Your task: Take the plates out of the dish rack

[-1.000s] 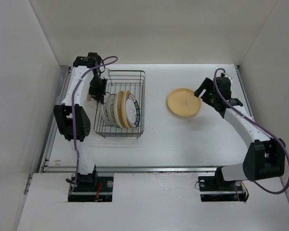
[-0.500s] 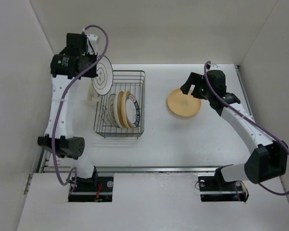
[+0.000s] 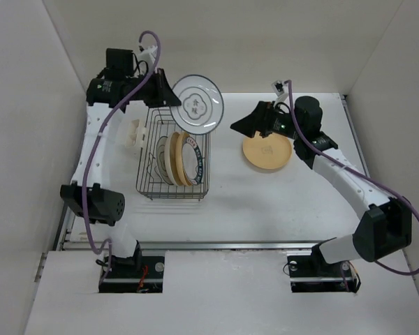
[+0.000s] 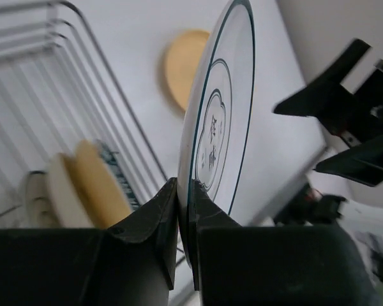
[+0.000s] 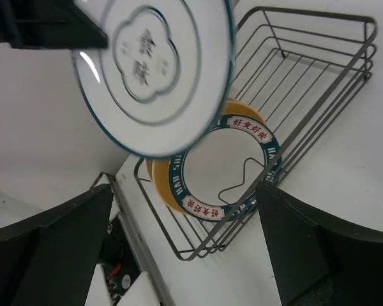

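Note:
My left gripper (image 3: 166,98) is shut on the edge of a white plate with a thin dark ring (image 3: 197,104) and holds it upright in the air above the far right corner of the dish rack (image 3: 171,197). The left wrist view shows the jaws (image 4: 184,197) pinching that plate's rim (image 4: 220,121). Several plates stand in the rack, among them tan ones (image 3: 173,159) and the teal-rimmed one (image 3: 194,159). A tan plate (image 3: 267,149) lies flat on the table. My right gripper (image 3: 248,124) is open and empty, just right of the held plate (image 5: 156,70).
A small white block (image 3: 133,134) sits left of the rack. White walls close in on the left, back and right. In the right wrist view the rack (image 5: 319,95) and teal-rimmed plate (image 5: 223,169) lie below the held plate.
My left arm has lifted the ringed white plate out of the rack and carried it up and to the right. My right gripper has swung left off the tan plate toward it.

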Motion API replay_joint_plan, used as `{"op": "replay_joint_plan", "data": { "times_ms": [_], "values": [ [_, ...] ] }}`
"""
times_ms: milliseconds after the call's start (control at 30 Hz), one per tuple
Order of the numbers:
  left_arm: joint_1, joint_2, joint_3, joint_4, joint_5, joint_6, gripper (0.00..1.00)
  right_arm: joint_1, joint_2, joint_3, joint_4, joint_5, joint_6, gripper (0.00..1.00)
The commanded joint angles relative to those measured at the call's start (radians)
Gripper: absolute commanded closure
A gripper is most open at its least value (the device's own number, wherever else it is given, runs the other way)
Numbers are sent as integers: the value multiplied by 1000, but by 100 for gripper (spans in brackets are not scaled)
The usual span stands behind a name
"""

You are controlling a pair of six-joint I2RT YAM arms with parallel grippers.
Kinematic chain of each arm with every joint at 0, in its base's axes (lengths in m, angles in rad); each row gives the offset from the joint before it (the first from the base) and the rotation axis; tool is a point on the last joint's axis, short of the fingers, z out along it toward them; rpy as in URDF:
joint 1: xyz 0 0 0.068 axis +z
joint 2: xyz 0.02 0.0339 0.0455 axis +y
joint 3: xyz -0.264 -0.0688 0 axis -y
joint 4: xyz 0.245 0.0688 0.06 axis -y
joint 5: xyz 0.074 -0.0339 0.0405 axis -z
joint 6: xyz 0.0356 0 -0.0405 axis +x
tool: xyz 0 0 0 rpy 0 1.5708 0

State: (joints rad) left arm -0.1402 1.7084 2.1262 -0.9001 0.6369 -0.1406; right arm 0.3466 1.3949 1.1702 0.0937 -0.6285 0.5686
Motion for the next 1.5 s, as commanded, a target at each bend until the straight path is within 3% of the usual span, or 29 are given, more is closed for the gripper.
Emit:
{"op": "replay_joint_plan", "data": {
  "times_ms": [0,167,267,367,400,433,467,533,700,767,800,833,900,933,967,1067,1200,1333,1467],
  "values": [
    [-1,17,-119,162,418,-132,100,15,59,32,132,-89,62,1],
    [-1,17,-169,224,478,-194,100,55,148,52,123,-48,82,4],
    [-1,7,-209,274,556,-234,100,55,179,63,123,-19,94,11],
    [-1,-3,-265,354,586,-300,100,55,193,63,123,-7,114,34],
    [-1,-3,-265,354,586,-300,100,55,193,72,135,4,114,54],
    [-1,-3,-265,331,577,-288,100,55,193,72,135,16,114,66],
    [-1,-3,-275,285,557,-251,100,55,181,72,147,41,126,89],
    [-1,-3,-275,226,521,-202,99,55,181,72,147,62,140,100],
    [-10,-3,-146,-29,292,33,24,55,116,51,100,111,140,100],
    [-24,-12,-88,-132,47,114,9,36,61,7,72,145,149,100],
    [-33,-12,-45,-154,-48,128,6,26,40,-10,60,145,149,100],
    [-33,-21,-28,-169,-238,128,5,11,17,-24,48,145,161,100],
    [-33,-21,-6,-203,-404,148,0,-35,-48,-52,-27,156,174,100],
    [-33,-32,6,-223,-530,162,0,-64,-62,-52,-139,173,174,100],
    [-33,-32,6,-223,-575,179,0,-64,-72,-52,-140,173,151,100],
    [-33,-32,-14,-269,-689,243,0,-83,-82,-40,-382,205,38,100],
    [-33,-4,-93,-329,-755,302,0,-83,-100,-141,-520,205,10,100],
    [-33,5,-216,-319,-795,322,0,-83,-132,-260,-511,162,47,100],
    [-33,-4,-270,-298,-645,322,2,-83,-132,-335,-511,187,47,100]
  ]
}}
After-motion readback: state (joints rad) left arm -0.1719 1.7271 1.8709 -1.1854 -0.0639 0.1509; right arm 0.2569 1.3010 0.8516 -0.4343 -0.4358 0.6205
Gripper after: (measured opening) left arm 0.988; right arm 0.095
